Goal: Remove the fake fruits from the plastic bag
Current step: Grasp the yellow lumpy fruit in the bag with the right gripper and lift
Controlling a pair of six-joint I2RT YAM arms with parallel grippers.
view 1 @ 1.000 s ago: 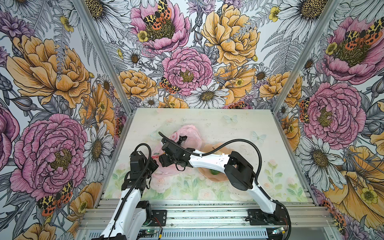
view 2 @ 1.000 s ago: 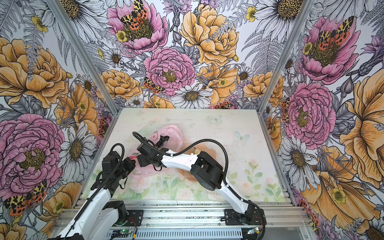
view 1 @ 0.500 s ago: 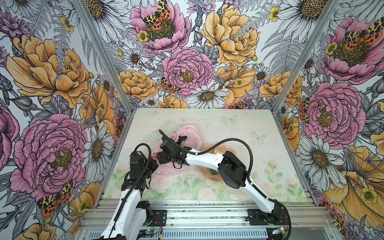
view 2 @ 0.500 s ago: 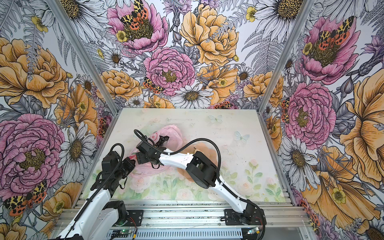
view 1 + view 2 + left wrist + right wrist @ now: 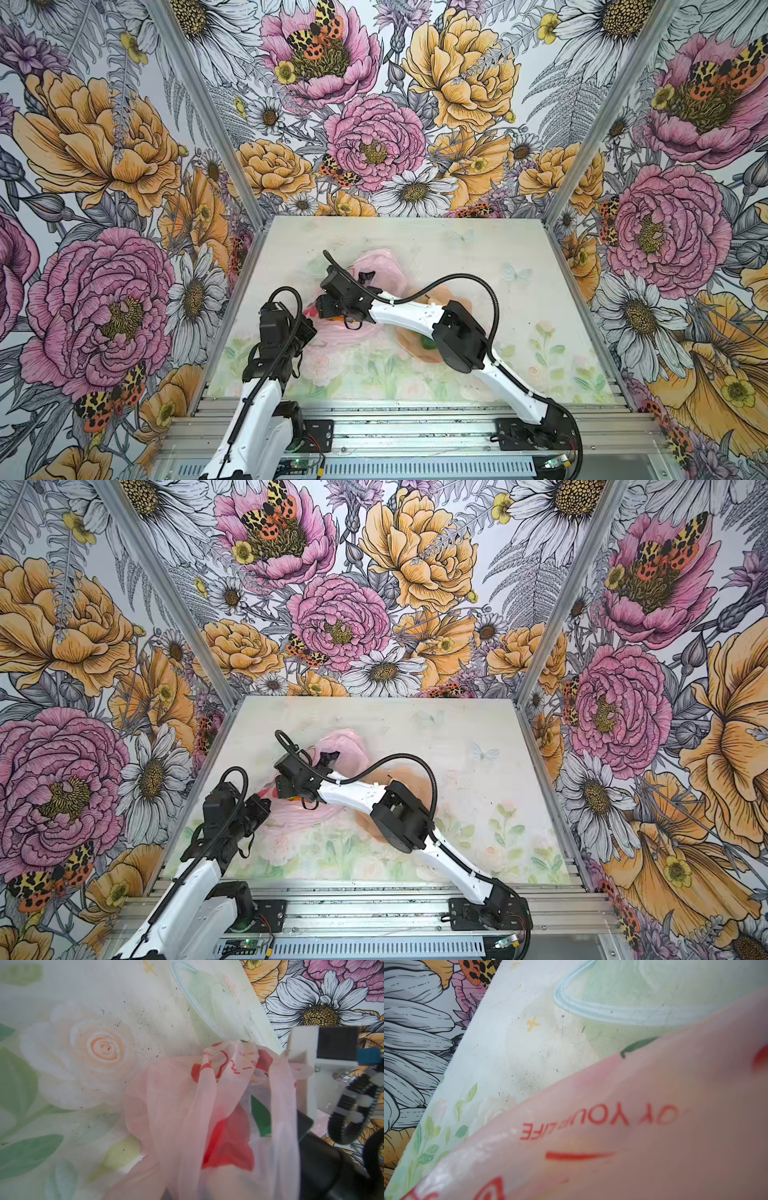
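The right gripper (image 5: 328, 309), jaws hidden so I cannot tell their state, has pushed lower, toward the table's (image 5: 415, 232) back edge and into the thin translucent pink plastic bag (image 5: 386, 270). The left gripper (image 5: 311, 320) is clamped on the bag, so the reach for fruit continues.

The plastic bag (image 5: 384, 270) lies on the table (image 5: 478, 245), left of the middle. Just right of it sits the dish (image 5: 409, 348) (partly under the right arm (image 5: 407, 316)), seemingly with a fake fruit (image 5: 428, 343) on it. The left gripper (image 5: 311, 320) is at the bag's left edge.

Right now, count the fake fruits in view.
2: a green piece on the peach dish, behind the right arm; an orange piece under its wrist, against the plastic bag. Others may be hidden.
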